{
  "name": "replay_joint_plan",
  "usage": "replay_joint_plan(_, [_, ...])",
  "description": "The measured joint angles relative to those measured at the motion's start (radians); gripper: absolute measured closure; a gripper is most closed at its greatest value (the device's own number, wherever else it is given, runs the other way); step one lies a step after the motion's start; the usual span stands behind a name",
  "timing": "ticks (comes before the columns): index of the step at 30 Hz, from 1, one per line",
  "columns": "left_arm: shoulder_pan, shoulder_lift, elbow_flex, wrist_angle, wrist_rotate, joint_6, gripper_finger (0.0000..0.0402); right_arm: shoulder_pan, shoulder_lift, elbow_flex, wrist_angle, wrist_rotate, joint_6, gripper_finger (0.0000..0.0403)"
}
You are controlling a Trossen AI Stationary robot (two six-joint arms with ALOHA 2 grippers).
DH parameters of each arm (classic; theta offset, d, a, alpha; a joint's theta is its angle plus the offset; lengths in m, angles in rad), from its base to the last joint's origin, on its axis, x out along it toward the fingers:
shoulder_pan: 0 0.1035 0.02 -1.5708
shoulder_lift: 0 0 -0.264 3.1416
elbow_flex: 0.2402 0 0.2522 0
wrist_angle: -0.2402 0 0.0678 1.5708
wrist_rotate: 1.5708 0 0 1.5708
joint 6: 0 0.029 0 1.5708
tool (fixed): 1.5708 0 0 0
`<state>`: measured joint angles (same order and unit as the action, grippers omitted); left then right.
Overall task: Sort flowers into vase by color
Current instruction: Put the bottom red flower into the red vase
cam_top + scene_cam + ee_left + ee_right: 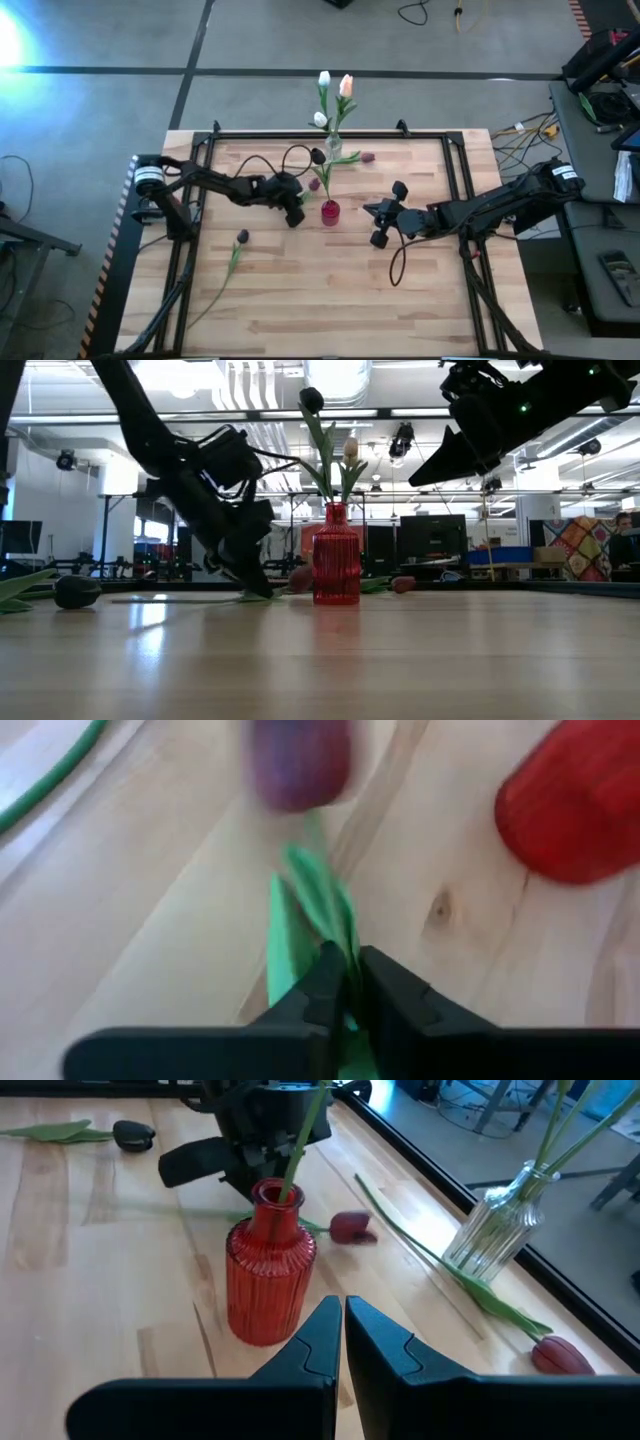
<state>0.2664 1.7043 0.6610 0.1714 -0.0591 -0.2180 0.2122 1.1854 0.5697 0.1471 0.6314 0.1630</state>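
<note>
Pickup step: left gripper (345, 985) pinched maroon tulip (298, 765) stem between fingers, red vase (575, 805) just beside. Right gripper (342, 1335) pressed together, empty. Next: lift, tip stem upright into vase.

In the left wrist view the maroon tulip head (298, 762) is blurred and cut off by the frame edge, as is the red vase (577, 805). Its green stem (312, 915) disappears between the left gripper's fingers (322, 988). In the low view the left arm hides part of a tulip lying on the desk (320, 660).
</note>
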Motion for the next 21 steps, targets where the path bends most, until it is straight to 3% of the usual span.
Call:
replay_joint_plan(6, [-0.004,-0.127,-0.100,0.019,-0.064,0.035,0.0395,0.024,0.000,0.000,-0.002,0.003,-0.007,0.0390])
replay_joint_plan(12, [-0.006,-0.342,-0.261,0.212,-0.062,0.040,0.0399,0.066,0.000,0.000,0.000,0.089,-0.032,0.0390])
replay_joint_plan(21, [-0.055,-0.631,-0.474,0.586,0.077,0.140,0.0399,0.121,0.035,-0.011,0.171,0.058,-0.101,0.0387])
